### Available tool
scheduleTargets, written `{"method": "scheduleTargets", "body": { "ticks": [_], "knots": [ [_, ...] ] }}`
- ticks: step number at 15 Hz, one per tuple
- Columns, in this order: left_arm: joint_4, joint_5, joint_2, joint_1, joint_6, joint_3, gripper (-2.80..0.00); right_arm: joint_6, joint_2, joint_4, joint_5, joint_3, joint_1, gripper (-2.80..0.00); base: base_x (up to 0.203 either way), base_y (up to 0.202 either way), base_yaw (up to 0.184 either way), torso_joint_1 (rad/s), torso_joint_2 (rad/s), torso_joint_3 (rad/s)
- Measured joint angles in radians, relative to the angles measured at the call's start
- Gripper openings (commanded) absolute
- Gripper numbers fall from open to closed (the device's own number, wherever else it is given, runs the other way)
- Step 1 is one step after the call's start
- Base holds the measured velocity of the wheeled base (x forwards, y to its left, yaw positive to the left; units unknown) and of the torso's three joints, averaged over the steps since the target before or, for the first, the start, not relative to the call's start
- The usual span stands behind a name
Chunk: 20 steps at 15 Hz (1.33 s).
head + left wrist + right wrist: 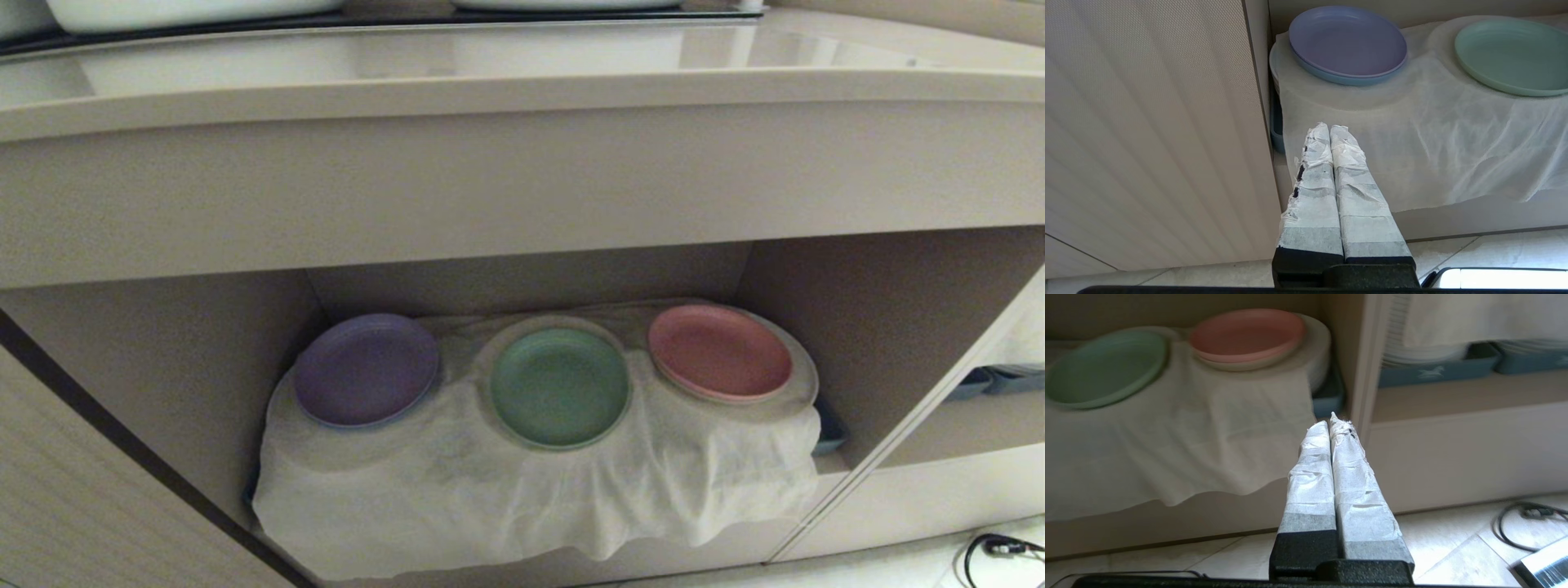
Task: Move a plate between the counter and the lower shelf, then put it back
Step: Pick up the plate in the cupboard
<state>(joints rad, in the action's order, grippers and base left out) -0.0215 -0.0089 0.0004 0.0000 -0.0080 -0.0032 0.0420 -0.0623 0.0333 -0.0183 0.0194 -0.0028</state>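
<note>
The mint-green plate (560, 387) lies in the middle of the lower shelf (882, 327), on a hump of the white cloth (457, 490). It also shows in the left wrist view as the plate (1515, 57) and in the right wrist view as the plate (1106, 367). The counter (522, 61) runs across above the shelf. My left gripper (1329, 130) is shut with nothing in it, low in front of the shelf's left end. My right gripper (1329, 424) is shut and holds nothing, in front of the shelf's right wall. Neither arm shows in the head view.
A purple plate (365, 369) sits left of the green one and a pink plate (718, 351) to its right. Stacked white dishes in blue trays (1437, 367) fill the neighbouring recess. A black cable (1523, 526) lies on the floor tiles. White bowls (188, 12) stand on the counter's back.
</note>
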Motion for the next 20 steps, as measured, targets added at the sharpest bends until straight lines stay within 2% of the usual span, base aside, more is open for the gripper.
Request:
{"method": "scheduleTargets", "body": {
  "ticks": [7, 12, 15, 20],
  "knots": [
    [0.000, 0.000, 0.000, 0.000, 0.000, 0.000, -2.80, -0.042, -0.218, 0.022, 0.049, 0.100, 0.003, -2.80, 0.000, 0.000, 0.000, 0.000, 0.00, 0.000],
    [0.000, 0.000, 0.000, 0.000, 0.000, 0.000, -2.80, -0.119, -0.416, 0.021, 0.285, 0.161, 0.004, -2.80, 0.000, 0.000, 0.000, 0.000, 0.00, 0.000],
    [0.000, 0.000, 0.000, 0.000, 0.000, 0.000, -2.80, -0.132, -0.545, 0.022, 0.409, 0.185, 0.006, -2.80, 0.000, 0.000, 0.000, 0.000, 0.00, 0.000],
    [0.000, -0.001, 0.000, 0.000, 0.000, 0.000, -2.80, -0.139, -0.803, 0.096, 0.439, 0.198, 0.021, -2.80, 0.000, 0.000, 0.000, 0.000, 0.00, 0.000]
  ]
}}
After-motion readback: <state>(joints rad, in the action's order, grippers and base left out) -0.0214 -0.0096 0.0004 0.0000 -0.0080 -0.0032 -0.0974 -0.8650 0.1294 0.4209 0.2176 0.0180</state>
